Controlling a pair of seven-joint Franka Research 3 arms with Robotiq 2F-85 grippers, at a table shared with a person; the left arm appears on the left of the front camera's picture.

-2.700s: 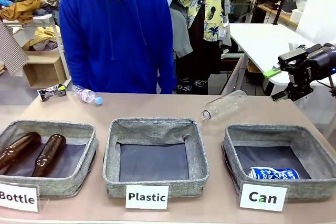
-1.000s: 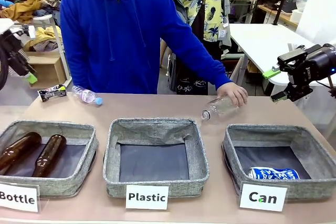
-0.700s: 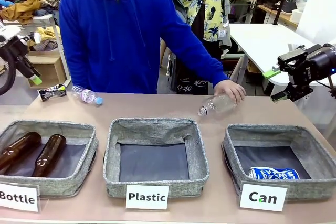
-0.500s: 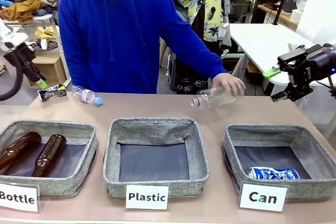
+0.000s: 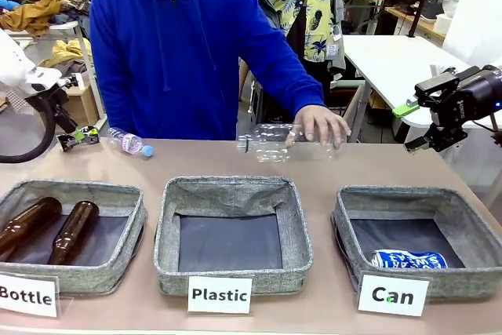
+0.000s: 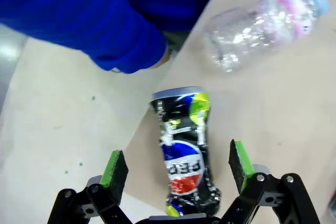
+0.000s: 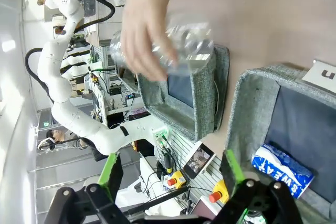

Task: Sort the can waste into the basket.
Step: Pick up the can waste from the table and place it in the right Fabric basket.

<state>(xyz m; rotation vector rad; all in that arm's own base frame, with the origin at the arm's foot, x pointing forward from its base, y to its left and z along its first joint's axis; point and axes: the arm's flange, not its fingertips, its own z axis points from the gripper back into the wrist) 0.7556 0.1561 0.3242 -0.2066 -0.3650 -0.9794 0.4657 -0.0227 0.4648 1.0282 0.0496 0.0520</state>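
A crushed dark and silver can lies on the table's far left edge. My left gripper hangs just above it, open, with the can between its green pads and not gripped. In the front view the left gripper sits right at that can. A blue can lies in the near part of the basket marked "Can", also seen as a blue can from the right wrist. My right gripper hovers open and empty off the table's right end.
A person's hand holds a clear plastic bottle above the "Plastic" basket. A small clear bottle lies beside the crushed can. Two brown bottles lie in the "Bottle" basket.
My left arm came in from the left and dropped down over the crushed can. The person took the clear bottle off the table and carried it left. The right arm stayed still.
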